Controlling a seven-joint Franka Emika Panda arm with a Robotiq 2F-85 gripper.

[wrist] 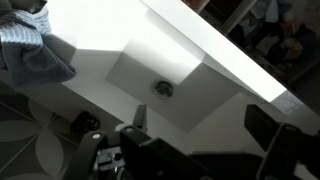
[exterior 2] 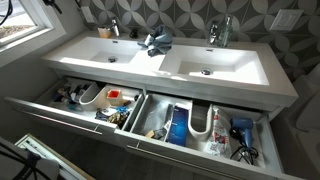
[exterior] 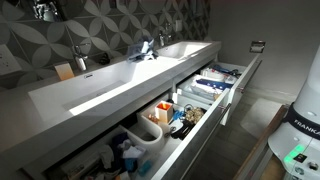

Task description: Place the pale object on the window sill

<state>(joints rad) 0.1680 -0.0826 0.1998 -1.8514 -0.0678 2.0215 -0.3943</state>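
In an exterior view the pale object [exterior: 65, 71] stands on the counter [exterior: 110, 82] beside a tap [exterior: 80, 55]; its place rel. to the jaws can't be told. Wrist view: grey-blue cloth [wrist: 35, 45] upper-left of the gripper [wrist: 200, 135], sink drain [wrist: 163, 89] just ahead of the jaws, which are spread w/ nothing btwn them.

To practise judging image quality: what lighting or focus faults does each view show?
In an exterior view, glare streaks the sink amid dim surroundings; in an exterior view, the sink is unevenly lit; wrist view: sink blown out white, claw a dark blur.
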